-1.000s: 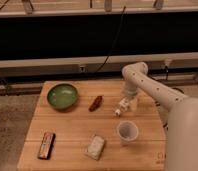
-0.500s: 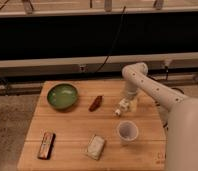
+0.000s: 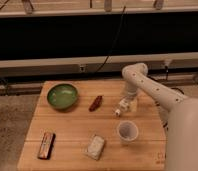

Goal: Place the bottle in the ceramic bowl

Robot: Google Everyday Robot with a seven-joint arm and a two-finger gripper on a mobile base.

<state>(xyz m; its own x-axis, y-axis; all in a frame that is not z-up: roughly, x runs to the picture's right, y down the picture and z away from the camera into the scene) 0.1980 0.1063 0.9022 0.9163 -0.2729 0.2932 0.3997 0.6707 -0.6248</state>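
Note:
The small white bottle (image 3: 123, 106) lies on the wooden table (image 3: 72, 131) right of centre, its cap end pointing down-left. My gripper (image 3: 127, 101) reaches down from the white arm and sits right over the bottle's upper end. The green ceramic bowl (image 3: 62, 95) stands empty at the table's far left, well away from the gripper and the bottle.
A clear plastic cup (image 3: 127, 132) stands just in front of the bottle. A reddish-brown object (image 3: 96, 103) lies between bowl and bottle. A dark snack bar (image 3: 46, 144) and a pale packet (image 3: 95, 146) lie near the front edge.

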